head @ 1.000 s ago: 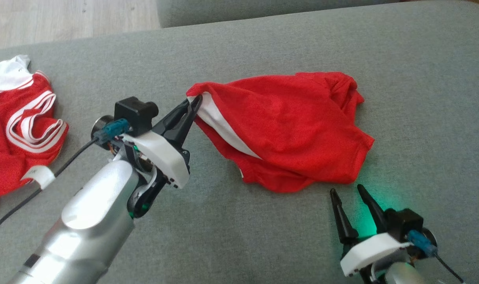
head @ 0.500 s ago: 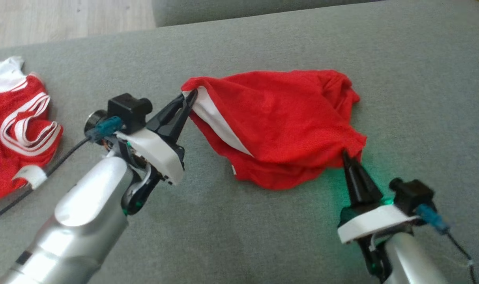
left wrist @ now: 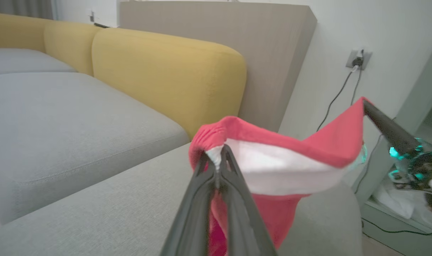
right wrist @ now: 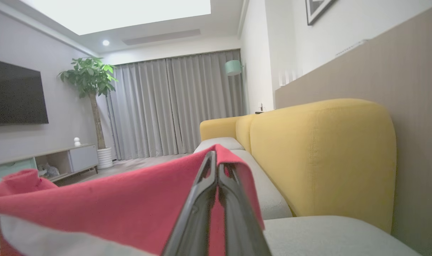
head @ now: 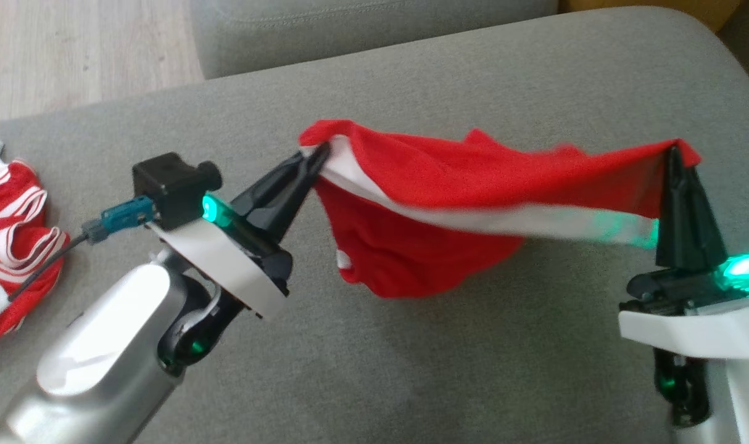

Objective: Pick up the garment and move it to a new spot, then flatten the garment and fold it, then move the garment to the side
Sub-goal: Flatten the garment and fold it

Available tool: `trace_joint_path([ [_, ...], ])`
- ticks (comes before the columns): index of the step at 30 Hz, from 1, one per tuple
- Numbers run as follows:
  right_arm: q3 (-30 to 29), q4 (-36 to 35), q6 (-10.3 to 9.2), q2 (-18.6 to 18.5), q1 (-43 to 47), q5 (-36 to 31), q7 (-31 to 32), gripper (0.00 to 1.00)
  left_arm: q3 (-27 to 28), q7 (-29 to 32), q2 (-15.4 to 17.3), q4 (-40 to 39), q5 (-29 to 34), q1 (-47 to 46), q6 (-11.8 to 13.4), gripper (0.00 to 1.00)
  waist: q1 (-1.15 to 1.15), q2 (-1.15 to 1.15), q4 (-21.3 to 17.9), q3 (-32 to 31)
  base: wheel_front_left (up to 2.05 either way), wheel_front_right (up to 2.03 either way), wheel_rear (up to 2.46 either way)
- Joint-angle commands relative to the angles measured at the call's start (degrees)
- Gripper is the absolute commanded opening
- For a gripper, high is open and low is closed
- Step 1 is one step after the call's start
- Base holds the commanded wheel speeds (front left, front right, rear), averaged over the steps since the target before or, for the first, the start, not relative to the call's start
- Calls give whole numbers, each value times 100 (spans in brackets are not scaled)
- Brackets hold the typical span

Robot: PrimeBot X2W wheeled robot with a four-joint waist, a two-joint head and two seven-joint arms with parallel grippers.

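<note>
The left gripper (head: 322, 154) is pinched tight on one corner of the red garment (head: 448, 179), and the right gripper (head: 675, 151) is clamped on the opposite corner. The cloth hangs stretched between them (white band showing) above the grey cushion (head: 473, 357).

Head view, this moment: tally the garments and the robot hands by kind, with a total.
Garments: 2, the red garment held up, the red-and-white striped garment lying at the left
Robot hands: 2, left hand and right hand, both shut on the red garment
Total: 4
</note>
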Motion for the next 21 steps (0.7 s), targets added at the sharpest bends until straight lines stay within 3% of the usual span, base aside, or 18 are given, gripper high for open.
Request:
trace_joint_path([
  [1, 117, -196, -4, -128, -160, -71, -29, 0, 272, 97, 256, -304, -60, -267, -23, 0, 1, 0, 40, 48, 0, 0, 0],
  [4, 169, 353, -4, -270, -465, -75, -29, 0, 160, 416, 272, -501, -122, -320, 16, 0, 1, 0, 108, 164, 0, 0, 0],
  [13, 800, 4375, -4, -305, -2630, 454, 27, 0, -273, 563, -178, 655, 176, -872, 3, 0, 1, 0, 308, 707, 0, 0, 0],
  [14, 768, 4678, -4, -289, -2837, 486, 3, 12, -316, 506, -239, 811, 220, -946, -3, 0, 1, 0, 327, 763, 0, 0, 0],
  [15, 746, 4919, -4, -267, -3007, 491, -13, 100, -345, 431, -293, 962, 257, -1016, -7, 0, 1, 0, 340, 809, 0, 0, 0],
  [17, 644, 5031, -4, -187, -3214, 515, -24, 100, -403, 281, -377, 1228, 300, -1135, -16, 0, 1, 0, 353, 881, 0, 0, 0],
  [21, 579, 4541, -4, -108, -2981, 488, -27, 100, -462, -45, -433, 1629, 331, -1309, -27, 0, 1, 0, 334, 935, 0, 0, 0],
])
